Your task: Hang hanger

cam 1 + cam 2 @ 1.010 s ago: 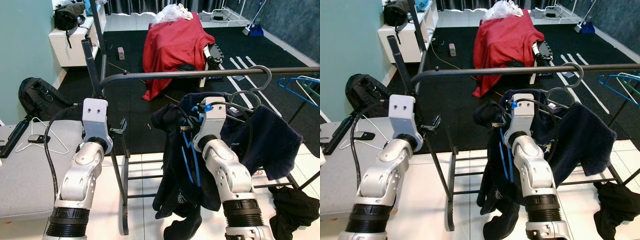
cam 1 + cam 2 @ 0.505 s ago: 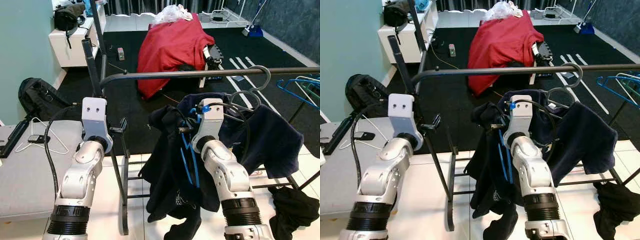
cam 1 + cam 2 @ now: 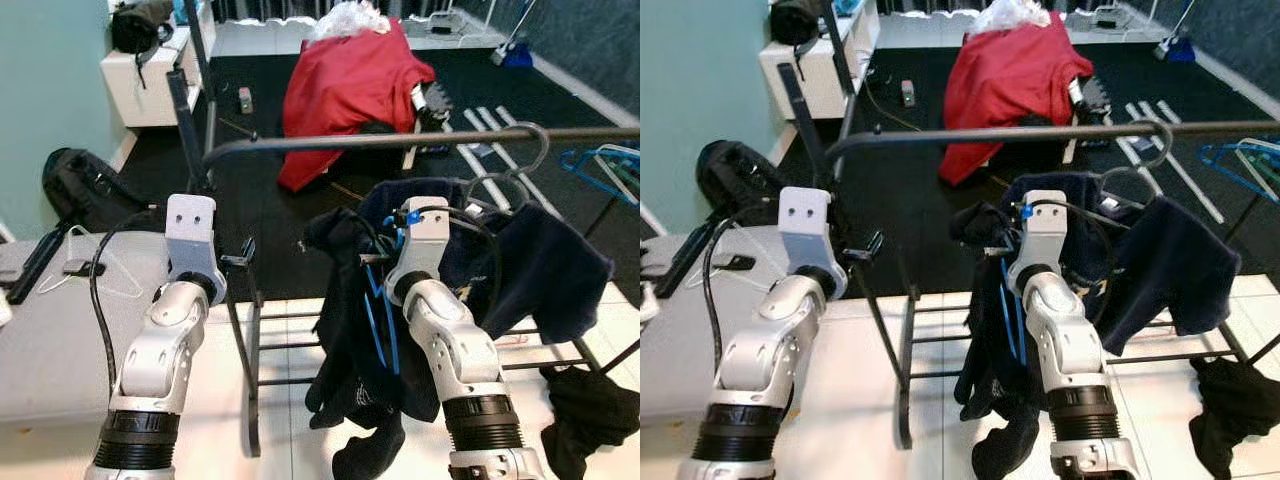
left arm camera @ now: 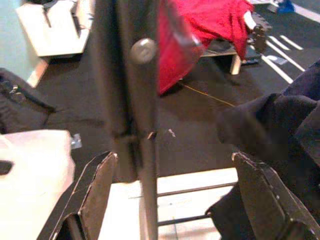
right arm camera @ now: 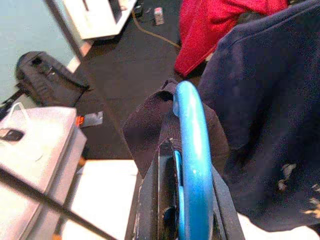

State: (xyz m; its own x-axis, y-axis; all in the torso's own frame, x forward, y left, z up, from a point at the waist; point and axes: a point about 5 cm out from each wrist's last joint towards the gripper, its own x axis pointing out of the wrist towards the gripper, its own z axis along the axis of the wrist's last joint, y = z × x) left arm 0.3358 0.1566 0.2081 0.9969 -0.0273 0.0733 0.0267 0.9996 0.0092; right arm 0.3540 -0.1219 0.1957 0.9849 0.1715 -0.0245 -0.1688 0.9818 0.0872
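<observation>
My right gripper (image 5: 175,150) is shut on a blue plastic hanger (image 5: 192,145) that carries a dark navy garment (image 3: 545,265). It holds the hanger just below the dark metal rail (image 3: 400,142) of the clothes rack, and the blue hanger (image 3: 375,310) runs down under the wrist. A grey wire hook (image 3: 528,145) sits on the rail above the garment. My left gripper (image 4: 175,185) is open, with the rack's upright post (image 4: 135,100) standing between its fingers (image 4: 95,195).
Blue hangers (image 3: 605,165) hang at the rail's far right. A dark garment (image 3: 590,400) lies on the tiled floor. At left is a grey table (image 3: 50,350) with a white wire hanger (image 3: 95,275). Beyond it are a black backpack (image 3: 85,190) and a red-draped object (image 3: 350,80).
The garment's loose end swung out to the left and has dropped back. The camera has tipped slightly. Both arms stay about where they were.
</observation>
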